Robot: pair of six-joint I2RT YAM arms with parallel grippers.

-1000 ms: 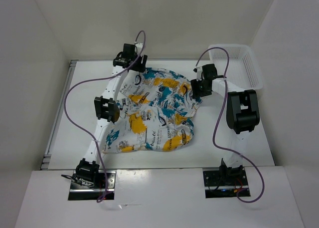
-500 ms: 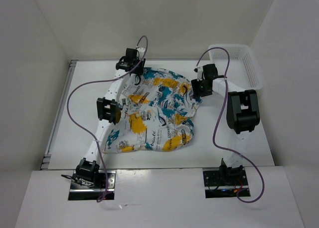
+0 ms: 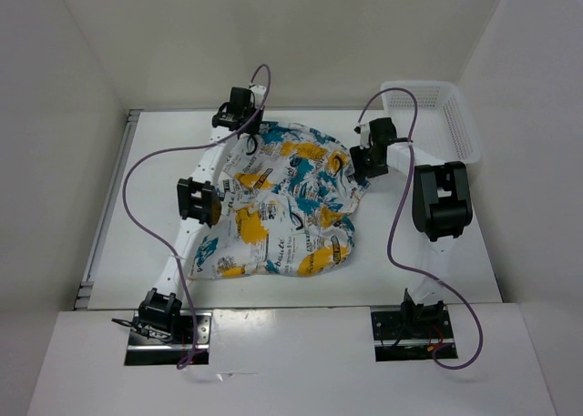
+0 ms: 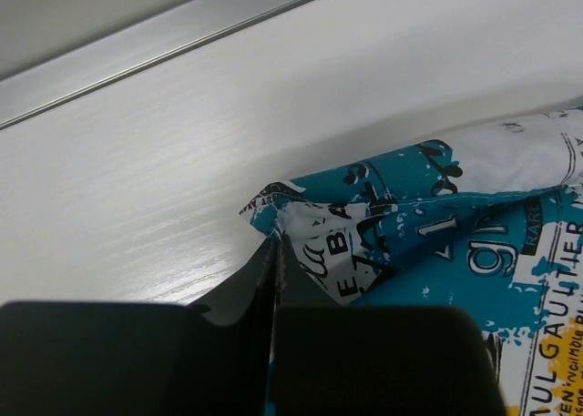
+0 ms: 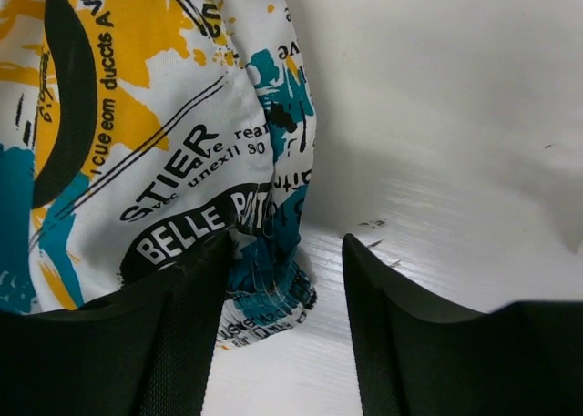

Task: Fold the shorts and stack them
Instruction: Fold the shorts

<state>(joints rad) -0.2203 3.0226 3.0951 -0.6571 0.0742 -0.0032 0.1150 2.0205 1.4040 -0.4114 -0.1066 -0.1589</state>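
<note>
The shorts (image 3: 282,207), white with teal, yellow and black print, lie crumpled and spread across the middle of the table. My left gripper (image 3: 246,132) is at their far left corner. In the left wrist view its jaws (image 4: 276,245) are pressed together on the teal corner of the shorts (image 4: 419,225). My right gripper (image 3: 364,161) is at the shorts' far right edge. Its jaws (image 5: 284,257) stand open, with a bunched teal hem of the shorts (image 5: 269,270) lying between the fingers, against the left one.
A white perforated basket (image 3: 437,116) stands at the far right corner, just beyond the right arm. A metal rail (image 4: 137,52) runs along the table's far edge near my left gripper. White walls close in the table on three sides.
My left gripper shifted slightly right onto the shorts' far left corner and closed from open to shut on it. The right arm barely moved and its jaws stayed open.
</note>
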